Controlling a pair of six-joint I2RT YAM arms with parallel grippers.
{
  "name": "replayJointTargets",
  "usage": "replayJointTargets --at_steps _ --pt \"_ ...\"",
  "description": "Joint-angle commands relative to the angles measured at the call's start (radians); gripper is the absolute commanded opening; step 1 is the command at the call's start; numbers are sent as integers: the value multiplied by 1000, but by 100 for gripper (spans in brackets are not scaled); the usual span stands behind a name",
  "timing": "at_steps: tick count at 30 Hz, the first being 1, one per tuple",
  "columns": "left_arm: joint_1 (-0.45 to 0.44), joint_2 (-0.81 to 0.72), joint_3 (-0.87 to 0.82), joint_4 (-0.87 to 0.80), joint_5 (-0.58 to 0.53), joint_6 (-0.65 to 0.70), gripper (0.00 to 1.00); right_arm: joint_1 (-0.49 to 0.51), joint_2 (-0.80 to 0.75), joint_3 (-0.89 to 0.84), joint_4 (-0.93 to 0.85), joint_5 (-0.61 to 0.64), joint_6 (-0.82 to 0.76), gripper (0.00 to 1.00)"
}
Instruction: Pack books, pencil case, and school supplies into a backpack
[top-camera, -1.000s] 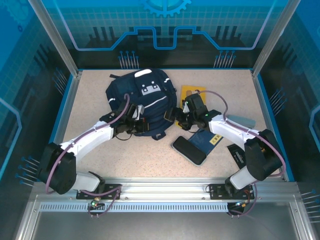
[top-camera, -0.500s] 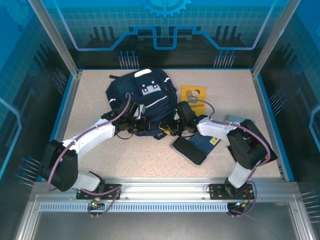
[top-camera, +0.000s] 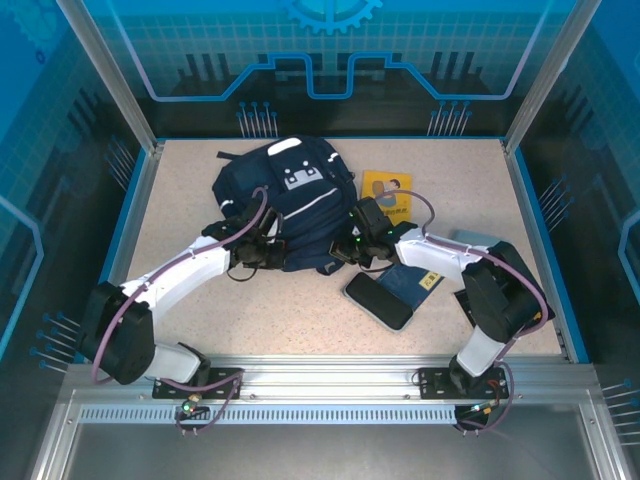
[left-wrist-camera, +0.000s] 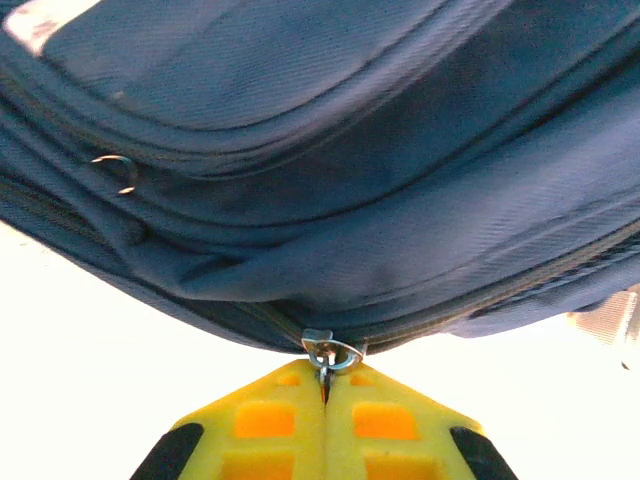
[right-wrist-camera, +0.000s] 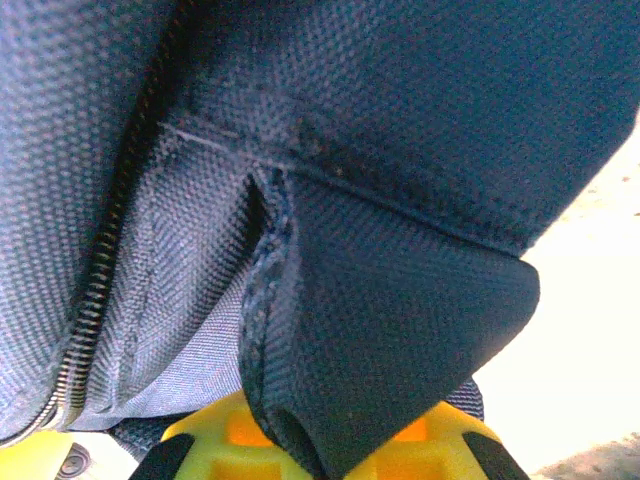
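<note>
1. Left claw (left-wrist-camera: 323, 390) is clamped on the zipper pull (left-wrist-camera: 331, 352) at the backpack's (top-camera: 292, 195) near edge.
2. Right claw (right-wrist-camera: 318, 445) pinches a fabric fold (right-wrist-camera: 400, 330) at its near-right corner.
3. The zipper runs sideways between them; the yellow book (top-camera: 386, 188) lies right, nearer the right arm.

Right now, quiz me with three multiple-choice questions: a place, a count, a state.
1. Where is the yellow book relative to the backpack? A inside it; B on the table to its right; C on top of it.
2. How many books lie on the table? A two; B four; C none.
3. The left end effector is: A wide open; B shut on a book; C shut on the zipper pull.
B: it lies flat right of the backpack. A: yellow plus dark blue book. C: it pinches the pull.
</note>
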Motion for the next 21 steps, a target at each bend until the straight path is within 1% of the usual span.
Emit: replayJointTargets --at_steps 1,5,10,14,17,18,21 --pt "38 10 20 -78 -148 11 0 -24 -36 17 -111 140 -48 1" --pt "75 40 18 -28 -165 22 0 -33 -38 11 -124 155 -60 0" --pt "159 74 23 27 -160 37 0 -39 -43 7 -145 183 -73 0" --pt "221 103 19 54 -158 34 0 -39 -32 9 -143 175 -79 0" --pt "257 133 26 68 -177 19 0 -37 -17 17 -150 175 -80 0" --pt "268 141 31 70 -174 15 0 -38 -10 21 -155 178 -80 0" --pt "273 135 24 102 -102 46 0 -39 -4 31 -157 180 -90 0"
